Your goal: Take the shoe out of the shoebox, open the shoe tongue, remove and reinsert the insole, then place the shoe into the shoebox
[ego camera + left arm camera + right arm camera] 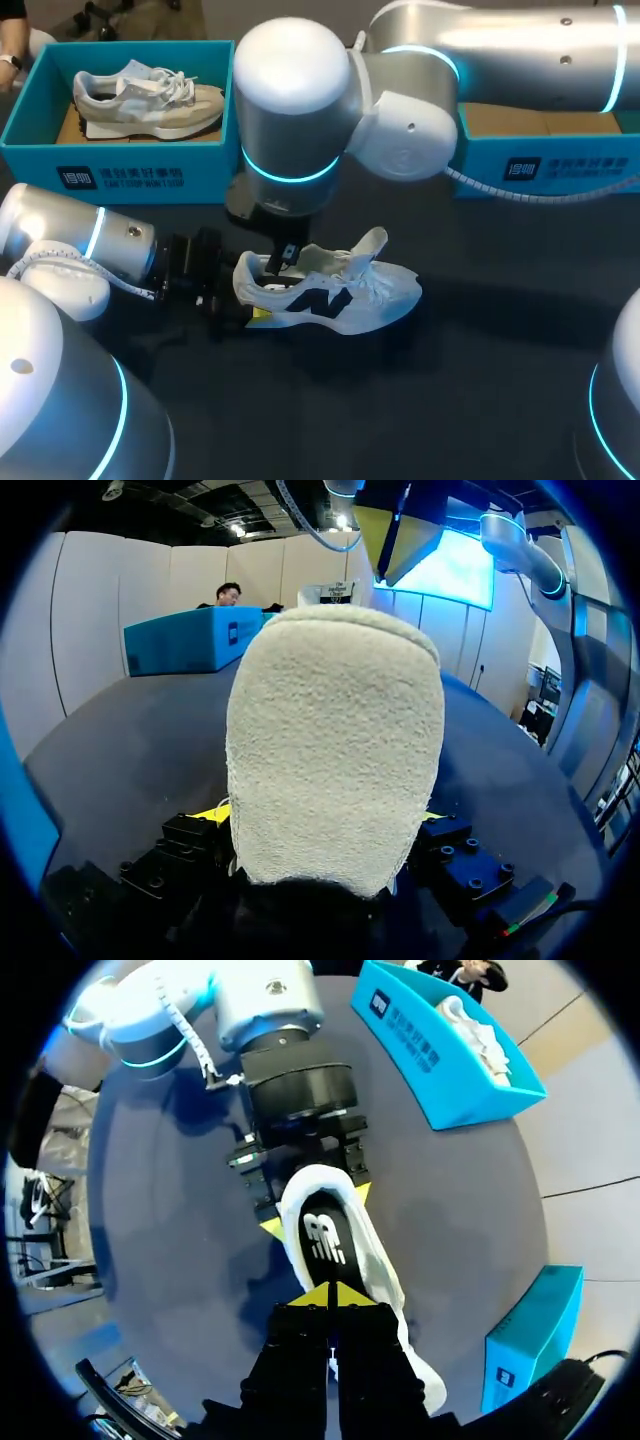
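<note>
– Left pincer (248, 298), what has it got?
– It is clenched on the heel of the white shoe (340, 290), one yellow tip on each side. The shoe stands upright on the dark table (420, 410), its toe pointing away from that pincer.
– And the right pincer (330, 1296)?
– It hangs just over the shoe's opening with its tips pressed together, above the insole (325, 1240). Whether anything is pinched between them cannot be told. The tongue (368, 245) stands lifted, just ahead of it toward the toe.
– How much room is there around the shoe?
– Bare table lies in front of the shoe and past its toe. Behind the shoe, well apart from it, stands a blue shoebox (120, 160) holding a second shoe (150, 95). Another blue shoebox (545, 165) stands behind and beyond the toe.
– How are the arms posed?
– The left arm (70, 240) lies low and level, in line with the shoe's heel. The right arm (300, 100) crosses above the boxes, bends at a bulky joint behind the shoe and drops its wrist straight down to the shoe's opening.
</note>
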Motion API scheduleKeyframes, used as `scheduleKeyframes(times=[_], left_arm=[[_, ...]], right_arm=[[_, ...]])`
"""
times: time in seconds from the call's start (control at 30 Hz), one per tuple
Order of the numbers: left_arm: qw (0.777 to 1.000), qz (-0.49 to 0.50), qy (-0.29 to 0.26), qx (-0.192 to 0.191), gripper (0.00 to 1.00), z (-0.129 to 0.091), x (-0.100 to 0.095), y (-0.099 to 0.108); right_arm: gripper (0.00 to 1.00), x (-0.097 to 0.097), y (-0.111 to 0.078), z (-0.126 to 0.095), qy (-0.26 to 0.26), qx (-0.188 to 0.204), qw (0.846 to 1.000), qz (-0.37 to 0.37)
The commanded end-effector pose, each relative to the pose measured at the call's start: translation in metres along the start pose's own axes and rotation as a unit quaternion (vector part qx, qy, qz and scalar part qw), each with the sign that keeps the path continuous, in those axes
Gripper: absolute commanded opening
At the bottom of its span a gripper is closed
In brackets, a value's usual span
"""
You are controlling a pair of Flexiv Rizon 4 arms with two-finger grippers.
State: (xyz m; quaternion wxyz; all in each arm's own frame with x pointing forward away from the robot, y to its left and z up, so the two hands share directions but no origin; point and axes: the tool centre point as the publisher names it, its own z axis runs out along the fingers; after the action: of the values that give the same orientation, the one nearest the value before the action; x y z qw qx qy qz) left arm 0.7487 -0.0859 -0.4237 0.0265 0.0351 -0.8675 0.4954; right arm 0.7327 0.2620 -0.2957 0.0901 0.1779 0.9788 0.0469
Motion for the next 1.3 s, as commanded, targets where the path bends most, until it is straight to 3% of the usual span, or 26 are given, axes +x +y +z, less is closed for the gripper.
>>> scheduleKeyframes(times=[0.03, 0.47, 0.73, 1.3], left_arm=[[1.0, 0.0, 0.0, -0.002, 0.0, -0.001, 0.0, 0.0], [1.0, 0.0, 0.0, -0.002, 0.0, -0.001, 0.0, 0.0], [1.0, 0.0, 0.0, -0.002, 0.0, -0.001, 0.0, 0.0], [1.0, 0.0, 0.0, -0.002, 0.0, -0.001, 0.0, 0.0]], right_arm=[[0.0, -0.002, 0.0, 0.007, 0.005, -0.002, 1.0, 0.0], [0.0, -0.002, 0.0, 0.007, 0.005, -0.002, 1.0, 0.0], [0.0, -0.01, 0.003, 0.025, 0.017, 0.04, 0.998, -0.054], [0.0, -0.017, -0.004, 0.058, 0.034, 0.06, 0.995, -0.076]])
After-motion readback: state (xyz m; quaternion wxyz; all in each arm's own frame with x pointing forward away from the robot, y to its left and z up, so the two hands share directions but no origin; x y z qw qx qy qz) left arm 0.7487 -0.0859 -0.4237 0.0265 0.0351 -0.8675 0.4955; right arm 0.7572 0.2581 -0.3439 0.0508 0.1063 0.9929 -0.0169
